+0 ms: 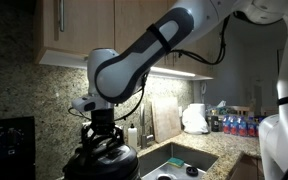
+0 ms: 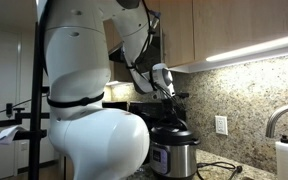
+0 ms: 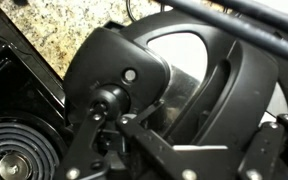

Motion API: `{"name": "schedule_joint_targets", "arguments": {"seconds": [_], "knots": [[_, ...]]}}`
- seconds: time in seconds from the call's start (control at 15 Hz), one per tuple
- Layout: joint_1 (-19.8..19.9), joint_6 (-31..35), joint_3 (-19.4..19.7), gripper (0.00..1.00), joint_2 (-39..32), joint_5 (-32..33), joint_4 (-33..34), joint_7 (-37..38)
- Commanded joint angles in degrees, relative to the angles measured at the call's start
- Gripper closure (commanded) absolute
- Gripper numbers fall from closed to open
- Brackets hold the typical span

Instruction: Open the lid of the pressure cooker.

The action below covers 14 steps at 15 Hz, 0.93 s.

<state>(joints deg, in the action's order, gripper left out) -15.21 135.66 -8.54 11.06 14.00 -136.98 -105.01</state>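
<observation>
Stove just beside lid.

The lid is black, the counter speckled brown.

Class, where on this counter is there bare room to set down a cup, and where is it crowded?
Free: the granite counter between the pressure cooker and the soap bottle, apart from a cord. Crowded: the stove sits close beside the cooker, the gripper is shut on the lid, and bottles line the wall past the sink.
</observation>
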Motion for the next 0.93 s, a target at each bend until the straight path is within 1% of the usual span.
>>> {"name": "schedule_joint_targets", "arguments": {"seconds": [0.0,0.2,0.33,0.87], "knots": [[1.2,1.5,0.5,0.86,2.9,4.0,-2.2,-5.3],[0.8,-1.8,0.9,0.86,2.6,4.7,-0.7,-12.3],[1.1,-2.8,1.1,0.86,2.5,5.3,0.0,-16.2],[1.8,1.3,3.1,0.86,1.3,5.3,0.5,-32.8]]}}
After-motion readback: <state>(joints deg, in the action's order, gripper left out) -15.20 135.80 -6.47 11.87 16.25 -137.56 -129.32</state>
